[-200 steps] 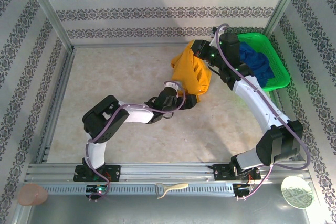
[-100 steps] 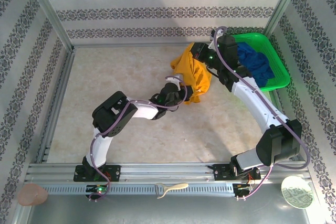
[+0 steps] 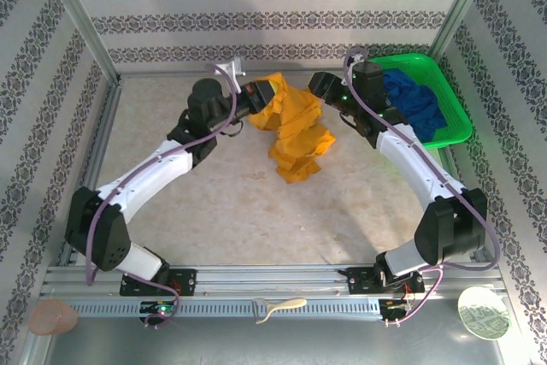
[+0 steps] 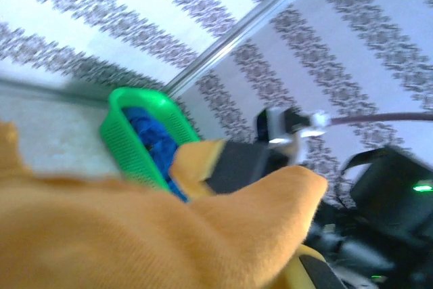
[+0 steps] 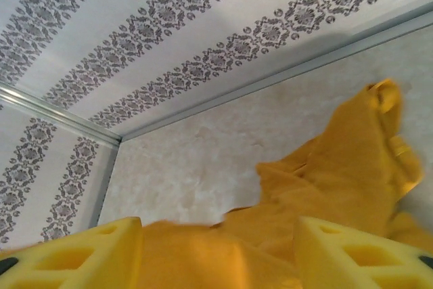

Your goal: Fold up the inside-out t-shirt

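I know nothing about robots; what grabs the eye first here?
A mustard-yellow t-shirt lies bunched toward the back of the table, one end pinched in the left end effector, the right end effector open beside it. At the back right, a bright green basket holds a deep-blue garment.

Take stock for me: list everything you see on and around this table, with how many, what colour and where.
t-shirt: one, mustard yellow, bunched at the far middle of the table, between the grippers
basket: one, green, far right corner
cloth: one, deep blue, in the basket
plate: one, white with a green pattern, near right corner
spoon: one, cream, near ledge, middle
round pad: one, pink, near left corner
table: one, beige
left gripper: shut on the t-shirt's left end
right gripper: open, yellow fingers either side of the cloth
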Robot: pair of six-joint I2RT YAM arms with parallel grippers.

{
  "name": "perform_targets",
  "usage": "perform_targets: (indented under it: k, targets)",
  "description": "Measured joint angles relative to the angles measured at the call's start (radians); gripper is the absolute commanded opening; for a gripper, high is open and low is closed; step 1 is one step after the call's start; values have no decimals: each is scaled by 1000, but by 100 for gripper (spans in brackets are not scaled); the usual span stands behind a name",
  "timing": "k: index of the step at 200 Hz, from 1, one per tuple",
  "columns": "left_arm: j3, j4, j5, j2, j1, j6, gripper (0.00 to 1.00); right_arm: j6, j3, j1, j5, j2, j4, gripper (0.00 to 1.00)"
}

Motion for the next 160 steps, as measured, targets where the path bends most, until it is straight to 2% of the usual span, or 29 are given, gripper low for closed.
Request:
perform_targets:
  k: [34,64,81,105,160]
  targets:
    - [169,-215,25,-15,0,64,0,-76,-53,-2,0,-194,-40,68]
    - [197,-309,32,-12,0,83,0,-156,-141,43,-8,-403,3,72]
    - [197,-340,36,0,0,87,0,-178,-204,73,-36,-460,45,72]
    - [197,-352,42,23,0,87,0,-194,-252,126,-80,-440,96,73]
    - [197,-348,56,69,0,61,0,-220,-253,256,-110,-242,172,71]
